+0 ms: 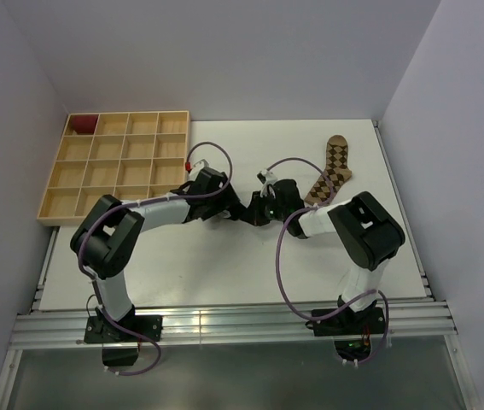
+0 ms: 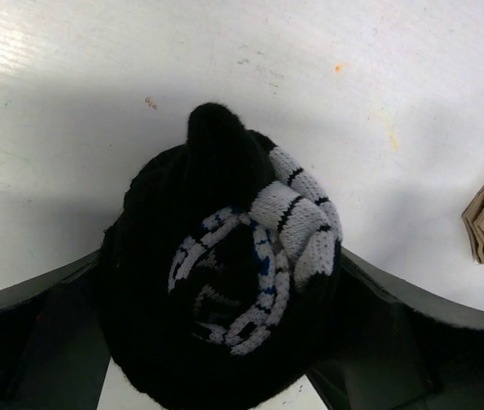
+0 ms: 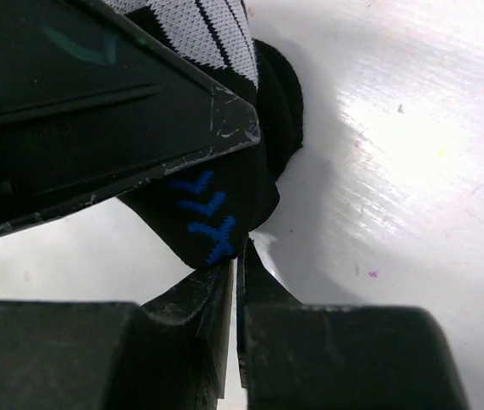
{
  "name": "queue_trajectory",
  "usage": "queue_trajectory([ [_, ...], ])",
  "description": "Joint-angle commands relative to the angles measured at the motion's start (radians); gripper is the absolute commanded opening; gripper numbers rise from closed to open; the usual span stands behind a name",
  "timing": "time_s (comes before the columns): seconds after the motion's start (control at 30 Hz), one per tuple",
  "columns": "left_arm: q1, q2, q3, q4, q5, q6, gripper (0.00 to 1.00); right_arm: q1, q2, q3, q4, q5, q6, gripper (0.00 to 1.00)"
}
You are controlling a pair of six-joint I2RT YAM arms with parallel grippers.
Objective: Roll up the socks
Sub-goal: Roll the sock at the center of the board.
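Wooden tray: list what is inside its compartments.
A dark red bundle sits in the tray's far-left corner compartment; other visible compartments show bare wood. The left arm covers the near-right corner.

The black sock [image 2: 224, 290] balled up, grey-white and blue patches showing, tan argyle sock [image 1: 331, 171] lying flat, well apart

The rolled sock [image 2: 224, 282] sits on the desk [image 1: 224, 265] between the left fingers [image 2: 28, 316], one on each side. The right fingers [image 3: 267, 342] meet at its edge from the opposite side. The flat sock [image 1: 331, 171] lies beyond the right fingers, apart. The tray [image 1: 54, 181] lies beyond and left of the left fingers, with a small bundle [image 1: 83, 125] in its far-left corner compartment.
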Motion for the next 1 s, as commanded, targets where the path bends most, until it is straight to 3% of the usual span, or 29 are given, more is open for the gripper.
queue_trajectory([
  [0.0,0.01,-0.03,-0.029,-0.007,-0.007,0.036,0.91,-0.036,0.021,0.045,0.014,-0.046,0.054,0.0],
  [0.23,0.016,0.051,0.019,-0.045,0.025,0.037,0.74,-0.036,0.029,0.078,0.009,-0.075,0.066,0.0],
  [0.3,0.016,0.059,0.017,-0.068,0.027,0.025,0.58,-0.036,0.02,0.077,0.017,-0.08,0.056,0.0],
  [0.37,0.018,0.071,0.019,-0.091,0.033,0.027,0.41,-0.036,-0.012,0.054,0.032,-0.069,0.033,0.12],
  [0.4,0.016,0.077,0.025,-0.1,0.033,0.033,0.31,-0.036,-0.026,0.045,0.034,-0.06,0.022,0.24],
  [0.6,0.026,0.123,0.077,-0.149,0.078,0.068,0.08,-0.035,-0.167,-0.05,0.043,0.064,-0.075,0.62],
  [0.8,0.027,0.134,0.094,-0.132,0.185,0.12,0.08,-0.019,-0.189,-0.034,0.035,0.071,-0.133,0.75],
  [0.97,0.03,0.132,0.093,-0.134,0.223,0.145,0.09,0.002,-0.126,0.018,0.025,0.045,-0.171,0.77],
])
